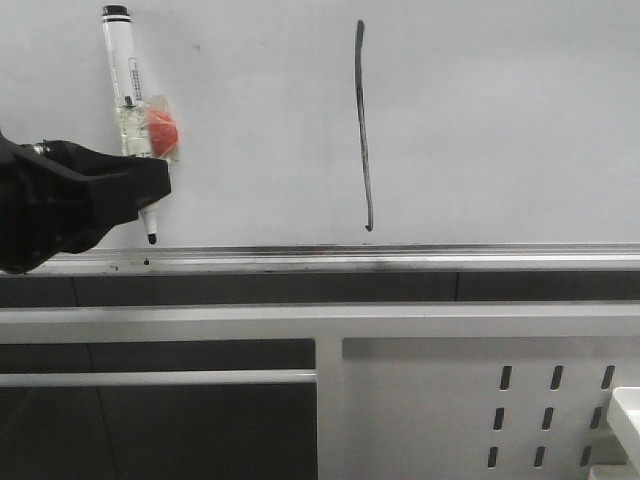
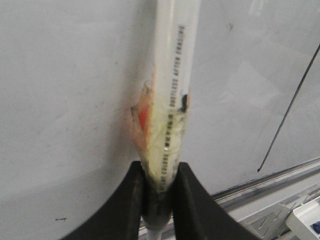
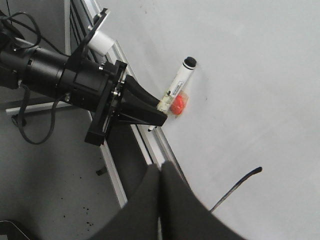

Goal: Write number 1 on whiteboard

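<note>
Number 1 (image 1: 364, 125) drawn on whiteboard (image 1: 500, 110); left gripper (image 1: 150, 185) grips marker (image 1: 128, 90)

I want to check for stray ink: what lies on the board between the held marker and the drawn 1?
Only bare whiteboard with faint smudges separates the marker in the left gripper from the number 1, as the front view shows.

A white perforated metal frame (image 1: 470, 390) spans below, with rows of dark slots at its right side. A white tray corner (image 1: 628, 412) shows by its right edge. Black cables (image 3: 25, 125) hang over grey floor (image 3: 55, 200).
</note>
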{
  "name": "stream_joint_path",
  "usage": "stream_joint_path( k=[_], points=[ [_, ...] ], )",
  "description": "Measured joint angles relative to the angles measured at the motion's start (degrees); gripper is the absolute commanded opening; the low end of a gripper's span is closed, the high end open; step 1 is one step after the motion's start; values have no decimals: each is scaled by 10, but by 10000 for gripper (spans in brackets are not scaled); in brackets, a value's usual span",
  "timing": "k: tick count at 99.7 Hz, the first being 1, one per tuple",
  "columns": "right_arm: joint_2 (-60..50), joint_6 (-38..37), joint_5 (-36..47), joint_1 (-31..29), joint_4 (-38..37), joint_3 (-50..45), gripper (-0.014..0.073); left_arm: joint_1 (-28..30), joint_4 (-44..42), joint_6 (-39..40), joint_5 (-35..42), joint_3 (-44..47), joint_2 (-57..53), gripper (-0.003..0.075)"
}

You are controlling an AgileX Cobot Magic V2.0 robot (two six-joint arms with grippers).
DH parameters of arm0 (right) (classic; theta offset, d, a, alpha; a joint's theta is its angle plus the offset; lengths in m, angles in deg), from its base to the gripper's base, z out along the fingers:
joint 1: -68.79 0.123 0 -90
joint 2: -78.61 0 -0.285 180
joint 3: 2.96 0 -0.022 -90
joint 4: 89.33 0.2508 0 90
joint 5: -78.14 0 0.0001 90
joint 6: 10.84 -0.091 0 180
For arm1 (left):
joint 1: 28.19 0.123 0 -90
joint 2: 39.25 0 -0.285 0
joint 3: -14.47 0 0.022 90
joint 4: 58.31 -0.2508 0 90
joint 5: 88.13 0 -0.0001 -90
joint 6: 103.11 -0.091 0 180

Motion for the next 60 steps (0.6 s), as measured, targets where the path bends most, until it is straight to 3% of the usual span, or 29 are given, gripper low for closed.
stream_joint_path(
  k=[27, 49, 60],
  points=[
    [0, 0, -5, 0, 0, 0, -69, 0, -7, 0, 8, -1, 13, 0],
    [0, 0, -15, 0, 1, 0, -69, 0, -6, 1, 1, -3, 17, 277],
    [0, 0, -21, 0, 2, 0, -69, 0, 0, 2, -1, -3, 17, 342]
  ],
)
